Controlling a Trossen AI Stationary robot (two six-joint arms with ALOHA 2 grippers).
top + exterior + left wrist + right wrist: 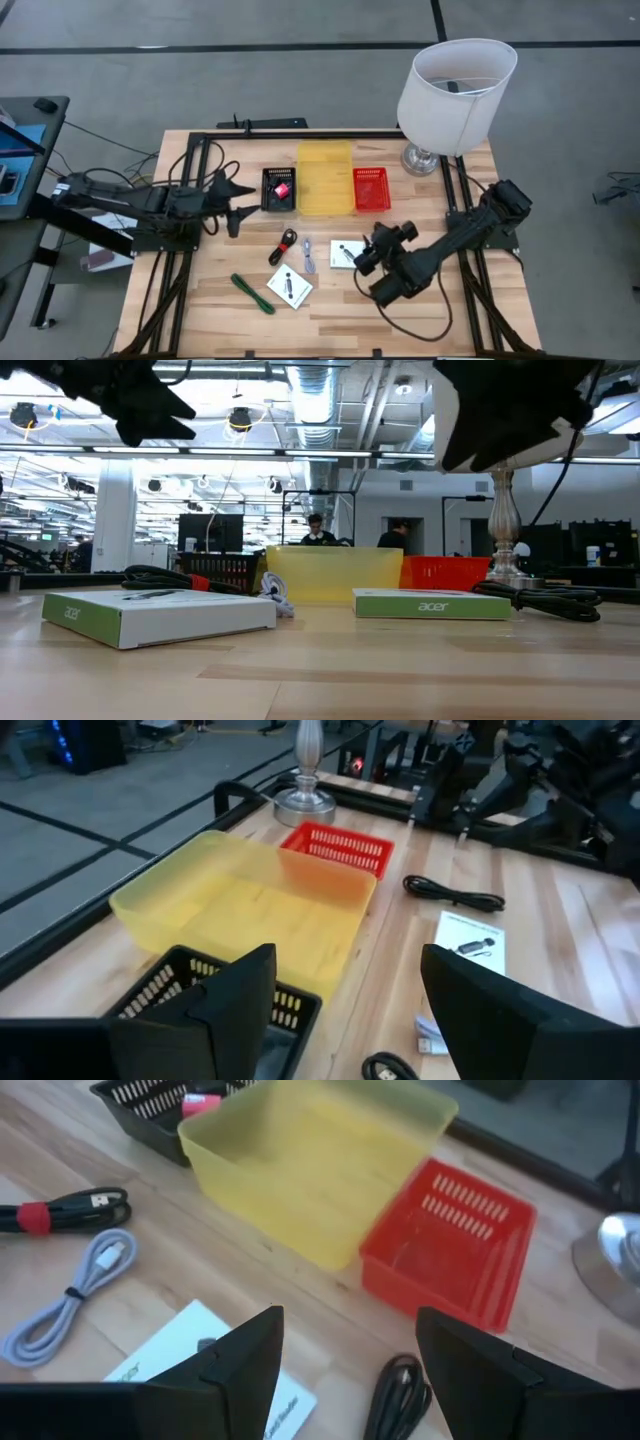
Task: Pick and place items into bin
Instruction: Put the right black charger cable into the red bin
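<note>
Hovering spread and empty, left gripper [243,199] sits beside the black bin [278,189], which holds a pink item [282,189]. Right gripper [370,250], also spread, hangs over the white card [347,253] near a black cord [400,1390]. Yellow bin [324,177] and red bin [371,189] stand empty on the light wood desk [200,300]. Second card [289,287], green stick [252,293], red-black cord [284,245], grey cord [308,255] lie loose. Lamp [455,85] at desk corner. Room behind: open workshop, two people far off.

My left pincer [237,200] hangs spread and empty; my right pincer [368,251] does too, forearm stretched diagonally behind.
</note>
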